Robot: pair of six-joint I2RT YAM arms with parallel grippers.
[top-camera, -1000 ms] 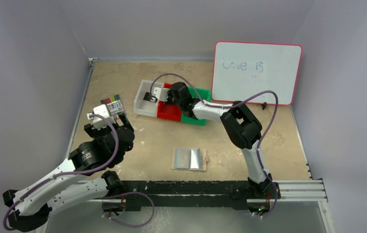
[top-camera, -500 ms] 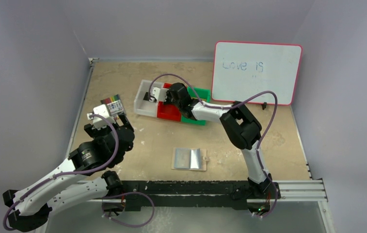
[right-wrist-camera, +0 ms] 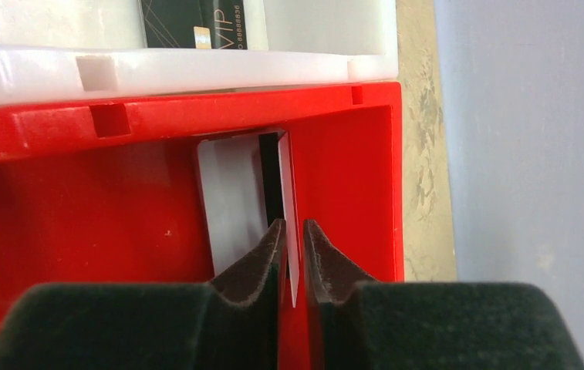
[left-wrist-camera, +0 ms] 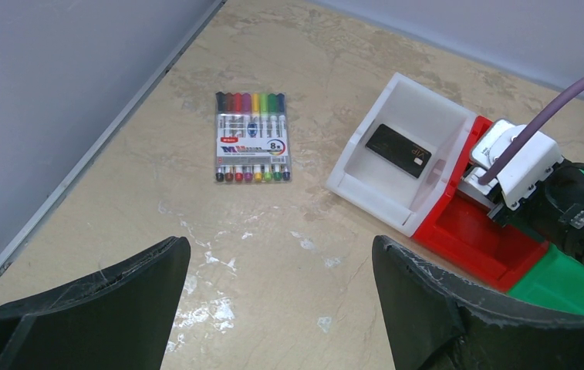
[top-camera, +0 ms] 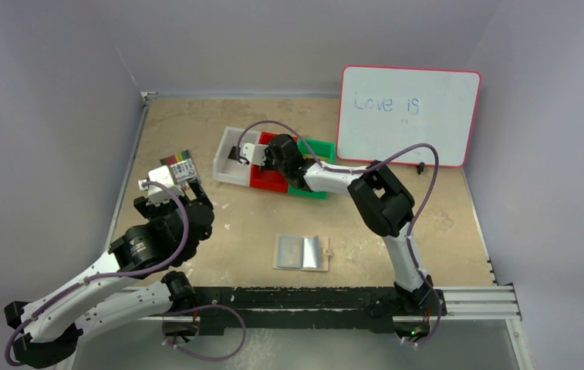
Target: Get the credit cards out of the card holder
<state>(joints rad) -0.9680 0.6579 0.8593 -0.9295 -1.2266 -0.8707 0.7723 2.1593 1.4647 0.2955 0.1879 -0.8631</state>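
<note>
The whiteboard (top-camera: 410, 114) carries handwritten "Love is", the marker pack (left-wrist-camera: 251, 137) shows a circled "8" beside a brand name too small to read, and the black card (right-wrist-camera: 204, 23) bears "VIP" with a row of small digits, mostly eights.

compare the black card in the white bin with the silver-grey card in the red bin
The black card lies flat in the white bin; the silver-grey card stands on edge in the red bin. The black card is free; the silver-grey card sits between the fingertips of the right gripper. Both are thin rectangular cards.
</note>
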